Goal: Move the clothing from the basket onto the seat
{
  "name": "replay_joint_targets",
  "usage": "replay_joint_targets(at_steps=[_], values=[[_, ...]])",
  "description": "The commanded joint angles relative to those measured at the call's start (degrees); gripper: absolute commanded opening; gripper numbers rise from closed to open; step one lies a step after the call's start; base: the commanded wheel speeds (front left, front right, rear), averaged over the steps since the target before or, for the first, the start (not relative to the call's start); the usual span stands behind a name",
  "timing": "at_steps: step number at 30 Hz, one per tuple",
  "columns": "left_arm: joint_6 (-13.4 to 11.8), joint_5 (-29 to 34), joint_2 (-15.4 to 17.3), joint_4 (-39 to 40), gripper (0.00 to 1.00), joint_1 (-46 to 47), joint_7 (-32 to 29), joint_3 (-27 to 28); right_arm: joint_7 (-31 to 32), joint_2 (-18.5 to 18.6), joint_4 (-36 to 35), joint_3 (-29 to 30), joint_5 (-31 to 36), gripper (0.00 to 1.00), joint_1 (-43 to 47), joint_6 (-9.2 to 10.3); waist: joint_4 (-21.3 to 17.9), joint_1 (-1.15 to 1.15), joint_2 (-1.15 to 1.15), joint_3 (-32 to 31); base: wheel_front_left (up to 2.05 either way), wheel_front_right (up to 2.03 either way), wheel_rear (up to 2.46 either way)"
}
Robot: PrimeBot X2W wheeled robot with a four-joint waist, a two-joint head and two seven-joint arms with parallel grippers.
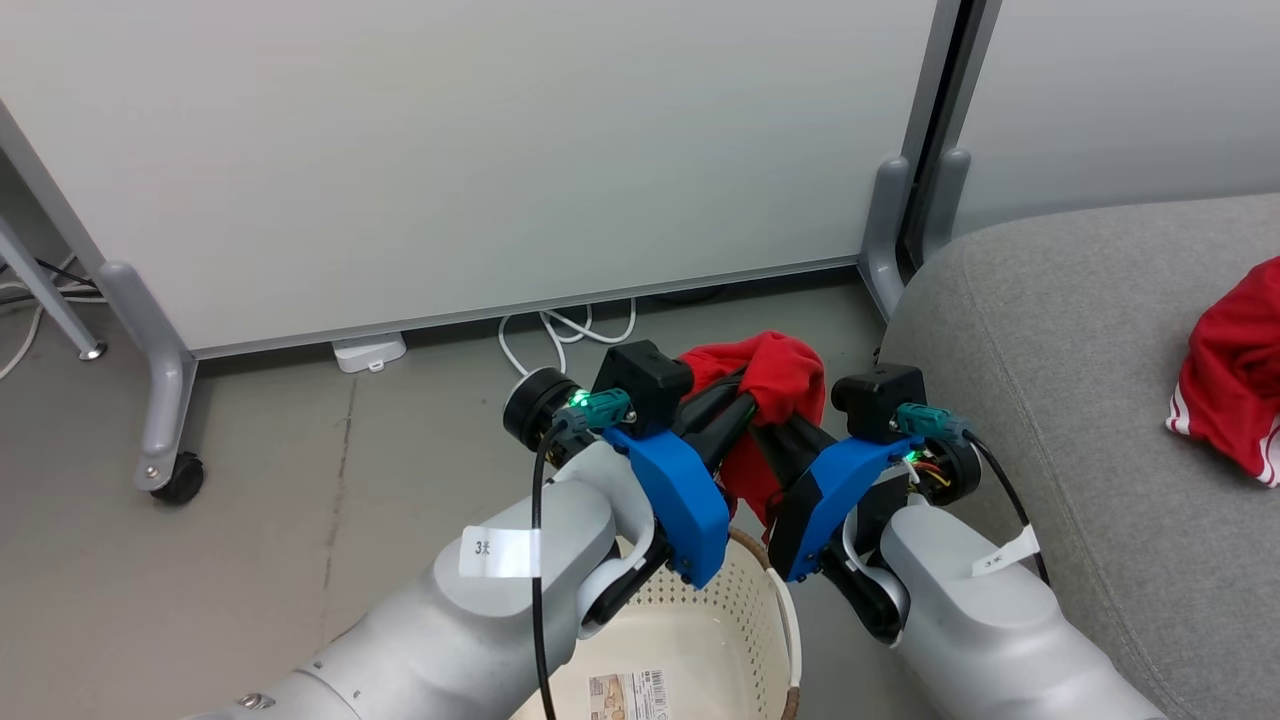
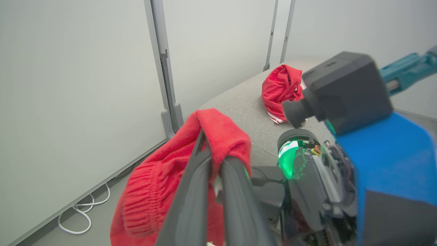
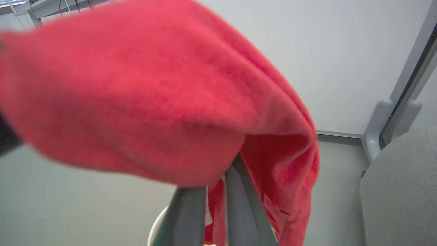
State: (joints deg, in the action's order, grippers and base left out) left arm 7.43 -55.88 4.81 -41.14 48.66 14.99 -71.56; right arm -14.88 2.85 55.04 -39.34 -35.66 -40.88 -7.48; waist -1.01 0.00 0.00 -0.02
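One red garment (image 1: 775, 385) was held raised above the far rim of the basket (image 1: 725, 590), which was set on the floor beside the sofa (image 1: 1050, 350). The cloth was clamped by both the left tool (image 2: 213, 153) and the right tool (image 3: 215, 186), whose fingers were angled upward and toward each other, the pale forearms raised from below. A second red garment (image 1: 1235, 370) was laid on the sofa. Two garments, one basket and two tools were counted.

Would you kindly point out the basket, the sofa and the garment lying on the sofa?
basket (image 1: 738, 625): head view, perforated inner wall.
sofa (image 1: 1060, 330): head view, bare grey top.
garment (image 1: 1235, 360): head view, middle of its red folds.
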Motion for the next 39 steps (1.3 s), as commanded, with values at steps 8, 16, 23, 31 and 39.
replay_joint_targets(at_steps=[8, 16, 23, 31, 39], values=[[0.05, 0.47, 0.07, -0.35, 0.00, 0.07, 0.30, 0.43, -0.46, 0.07, 0.12, 0.01, 0.12, 0.00, 0.23, -0.03, 0.00, 0.00, 0.00, -0.14, 0.00, 0.00, 0.00], [0.05, 3.29, 0.22, -0.49, 1.00, -0.19, 0.30, 3.36, -0.46, 0.07, 0.07, -0.14, 0.05, 0.00, 0.37, -0.03, -0.04, 0.00, 0.00, -0.07, 0.00, 0.00, 0.00], [-0.07, 11.64, 2.19, 2.66, 1.00, -4.94, 0.30, 12.41, -0.46, 0.07, -0.72, 1.02, 1.01, 0.00, 0.58, -0.03, -0.17, 0.00, 0.00, 0.35, 0.00, 0.00, 0.00], [-0.30, 22.03, 5.24, 11.31, 1.00, -17.42, 0.30, 26.79, -0.40, 0.50, -2.80, 3.79, 3.68, 0.00, 1.80, -0.03, -0.24, 0.00, 0.00, 0.82, 0.00, 0.00, 0.00], [-0.13, 31.34, 6.70, 19.65, 1.00, -31.73, 0.30, 41.01, -0.41, 1.11, -5.12, 6.08, 6.04, 0.00, 3.20, -0.03, -0.47, 0.00, 0.00, 1.17, 0.00, 0.00, 0.00]])
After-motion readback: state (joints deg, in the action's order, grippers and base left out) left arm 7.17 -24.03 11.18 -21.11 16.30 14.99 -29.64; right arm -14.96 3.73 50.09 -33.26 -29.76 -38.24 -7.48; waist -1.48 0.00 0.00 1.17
